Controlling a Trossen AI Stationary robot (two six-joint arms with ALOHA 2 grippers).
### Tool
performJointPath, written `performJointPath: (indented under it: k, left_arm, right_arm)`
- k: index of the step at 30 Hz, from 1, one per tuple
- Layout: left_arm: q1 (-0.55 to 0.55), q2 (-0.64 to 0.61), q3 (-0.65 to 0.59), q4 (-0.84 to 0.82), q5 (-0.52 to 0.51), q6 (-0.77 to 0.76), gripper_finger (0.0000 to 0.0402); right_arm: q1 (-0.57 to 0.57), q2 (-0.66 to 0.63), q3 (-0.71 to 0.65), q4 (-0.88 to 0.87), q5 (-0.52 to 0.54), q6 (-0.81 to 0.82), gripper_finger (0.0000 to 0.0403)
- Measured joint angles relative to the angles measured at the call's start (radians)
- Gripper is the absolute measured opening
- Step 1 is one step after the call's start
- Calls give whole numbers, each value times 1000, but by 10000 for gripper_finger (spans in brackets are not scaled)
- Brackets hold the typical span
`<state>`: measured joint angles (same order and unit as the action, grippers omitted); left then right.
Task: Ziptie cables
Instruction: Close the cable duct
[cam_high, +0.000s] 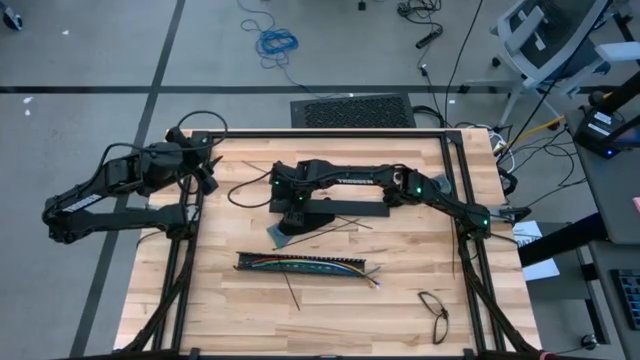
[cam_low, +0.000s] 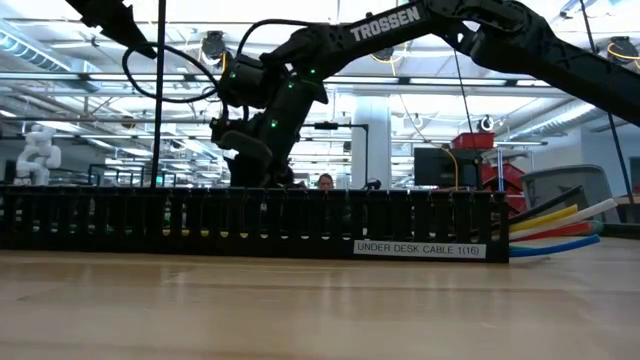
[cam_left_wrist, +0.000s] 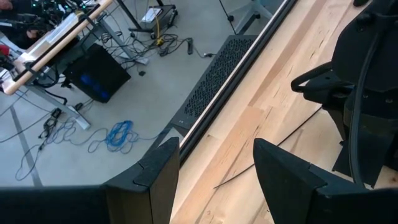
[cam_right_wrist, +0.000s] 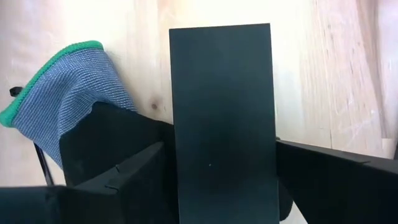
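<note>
A long black slotted bar (cam_high: 305, 267) lies across the table's middle, with coloured cables (cam_high: 330, 266) inside; their ends (cam_low: 560, 225) stick out of its right end. A black cable loop (cam_high: 435, 315) lies near the front right. A flat black strip (cam_high: 345, 208) lies under my right arm, and my right gripper (cam_high: 290, 203) is part open around it near its left end. A grey glove with a green cuff (cam_right_wrist: 62, 93) lies beside it. My left gripper (cam_left_wrist: 214, 168) hangs open and empty, above the table's far left. My right gripper has the flat black strip between its two fingers, one on each long edge (cam_right_wrist: 177, 155), near the strip's left end. The fingers slant down from the table's right and lie across the strip. Whether the strip is off the table I cannot tell.
Thin straight black strips lie loose on the wood, one near the front of the slotted bar (cam_high: 291, 290), others by the flat black strip. A black frame rail (cam_high: 330, 133) runs along the table's far edge. Open wood lies at the front left.
</note>
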<state>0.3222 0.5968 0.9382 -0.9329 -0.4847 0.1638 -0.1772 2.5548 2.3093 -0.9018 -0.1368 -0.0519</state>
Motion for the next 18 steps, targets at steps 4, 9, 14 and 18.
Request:
performJointPath:
  k: [4, 9, 14, 18]
  left_arm:
    - [0, 0, 0, 0, 0, 0, 202]
    - [0, 0, 0, 0, 0, 0, 202]
    - [0, 0, 0, 0, 0, 0, 202]
    - [0, 0, 0, 0, 0, 0, 202]
  right_arm:
    - [0, 0, 0, 0, 0, 0, 289]
    - [0, 0, 0, 0, 4, -5, 260]
    - [0, 0, 0, 0, 4, -17, 226]
    - [0, 0, 0, 0, 5, -17, 233]
